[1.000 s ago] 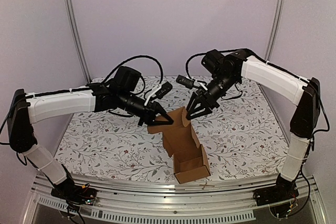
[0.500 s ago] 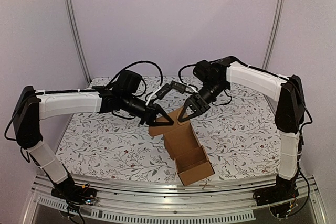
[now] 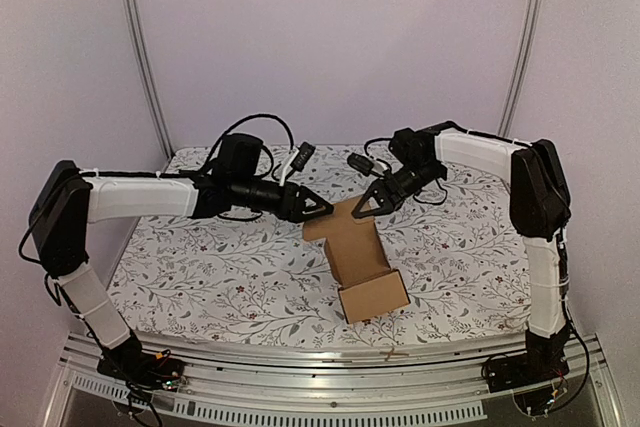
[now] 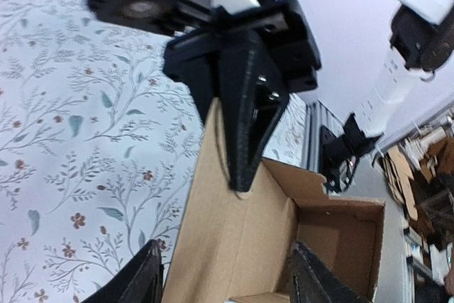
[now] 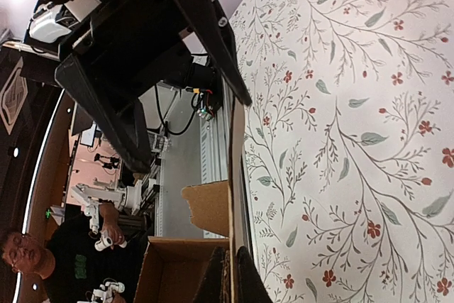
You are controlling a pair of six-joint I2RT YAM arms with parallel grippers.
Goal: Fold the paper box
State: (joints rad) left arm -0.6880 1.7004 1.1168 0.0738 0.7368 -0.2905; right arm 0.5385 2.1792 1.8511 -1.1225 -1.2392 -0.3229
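**Right pinches panel's far edge, left jaws apart**

Nearest: paper box [image 3: 365, 272] is held up above the floral table cloth [image 3: 200, 267], right of centre and close to the front edge. Its near end is already formed into an open-topped tray with the walls up. From the tray a long flat panel runs back and slightly left, ending at the two gripper tips.

Right gripper [image 3: 359, 212]: fingers closed on the far edge of that panel. The right wrist view shows the thin cardboard edge sandwiched between its two fingertips. The left wrist view agrees, with its tip sitting right on the panel's top edge.

Left gripper [image 3: 323, 209]: fingers spread, not clamped. In the left wrist view the panel lies between the two fingers. Can't tell whether either one touches the cardboard. From above, its tip is just left of the panel's far end, close beside the right gripper, and the two tips point at each other.

Further back: both arms [image 3: 140, 197] reach in from the sides, with cables [image 3: 255, 119] looping above the wrists. Behind them is a plain pale wall [image 3: 330, 37].
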